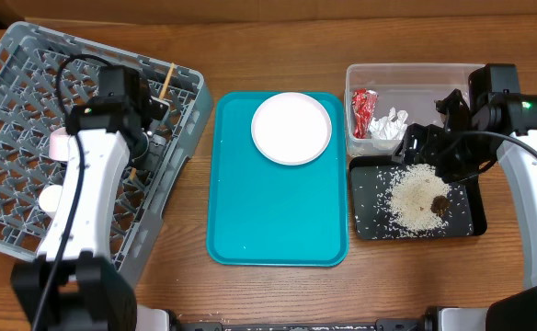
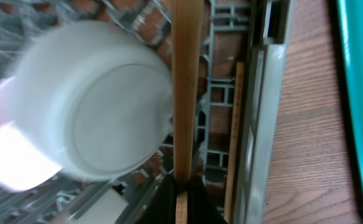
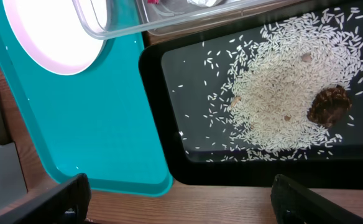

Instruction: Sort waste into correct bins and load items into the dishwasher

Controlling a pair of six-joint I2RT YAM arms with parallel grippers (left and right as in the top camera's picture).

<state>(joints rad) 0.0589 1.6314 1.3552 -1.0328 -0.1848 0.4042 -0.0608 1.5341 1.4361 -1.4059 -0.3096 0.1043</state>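
Note:
My left gripper (image 2: 181, 194) is shut on a wooden chopstick (image 2: 186, 87) over the grey dish rack (image 1: 29, 74). A second chopstick (image 2: 234, 143) lies in the rack by its wall. A white bowl (image 2: 94, 106) sits upside down in the rack beside a pink bowl (image 1: 59, 142). The round white plate (image 1: 291, 128) lies on the teal tray. My right gripper (image 3: 188, 205) is open and empty above the black tray (image 1: 370, 216), which holds rice (image 3: 275, 106) and a brown lump (image 3: 329, 106). The clear tub (image 1: 416, 78) holds the red-and-white wrapper (image 1: 361, 112) and the tissue (image 1: 388, 124).
The large teal tray (image 1: 278, 221) lies in the middle between the rack and the bins. A white cup (image 1: 52, 198) sits in the rack near its left side. Bare wooden table runs along the front edge.

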